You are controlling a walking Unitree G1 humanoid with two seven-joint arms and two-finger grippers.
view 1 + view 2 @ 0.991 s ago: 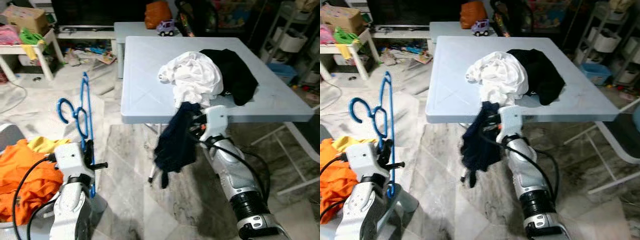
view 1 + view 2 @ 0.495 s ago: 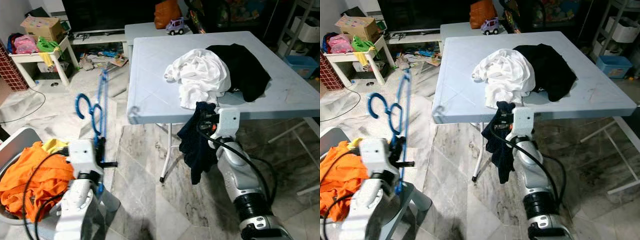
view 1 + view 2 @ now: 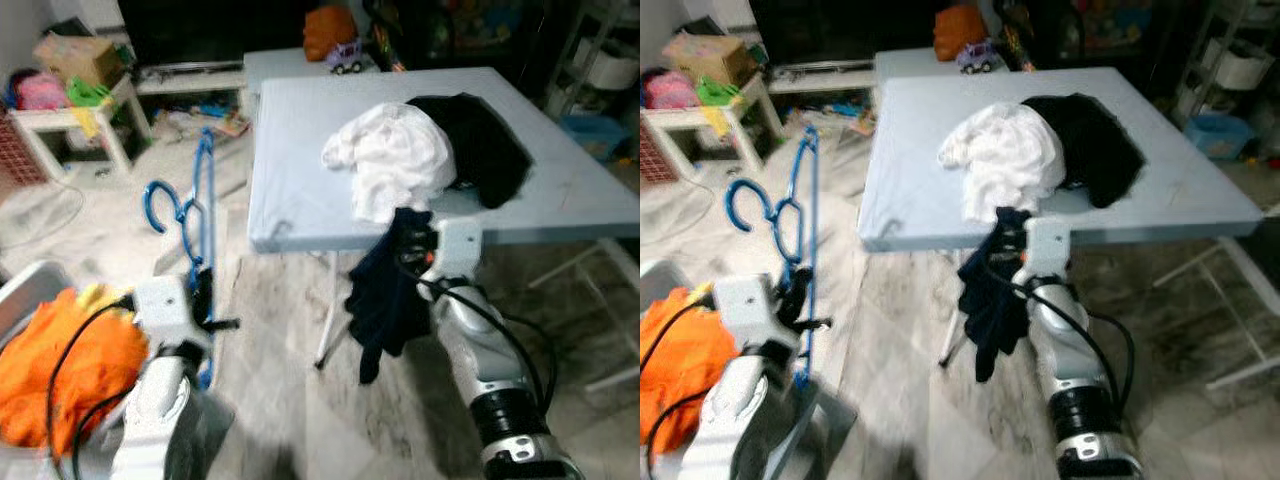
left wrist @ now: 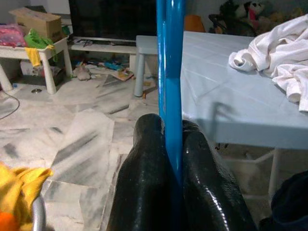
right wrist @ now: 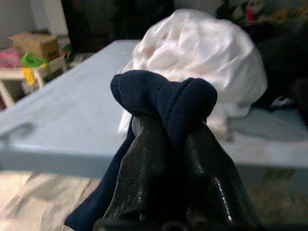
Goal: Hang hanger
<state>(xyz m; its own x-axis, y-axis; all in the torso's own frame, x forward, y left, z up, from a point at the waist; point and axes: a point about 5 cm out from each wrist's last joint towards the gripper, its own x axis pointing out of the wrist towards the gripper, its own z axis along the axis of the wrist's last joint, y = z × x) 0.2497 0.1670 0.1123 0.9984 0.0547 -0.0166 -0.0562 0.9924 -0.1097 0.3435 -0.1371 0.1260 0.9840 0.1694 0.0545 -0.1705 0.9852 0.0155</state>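
Left eye view: an orange cloth (image 3: 60, 375) is lying far left. Beside it the left gripper (image 3: 203, 300) is clenching the blue hanger (image 3: 192, 215), holding it upright over the floor. Further right, the right gripper (image 3: 415, 245) is pinching a navy garment (image 3: 385, 295), dangling it below the table (image 3: 300, 180) edge, near white (image 3: 395, 160) and black clothes (image 3: 490, 150).

Two silver arms, smooth rounded shells. White box-shaped wrist housing on each arm. Loose black cables loop from housings along forearms. Right arm (image 3: 478, 345): black ribbed collar ring low on forearm. Left arm (image 3: 160, 400): similar silver shell, blurred. Left gripper (image 4: 171, 139) and right gripper (image 5: 166, 132): two long black fingers each, glossy, faintly ribbed.
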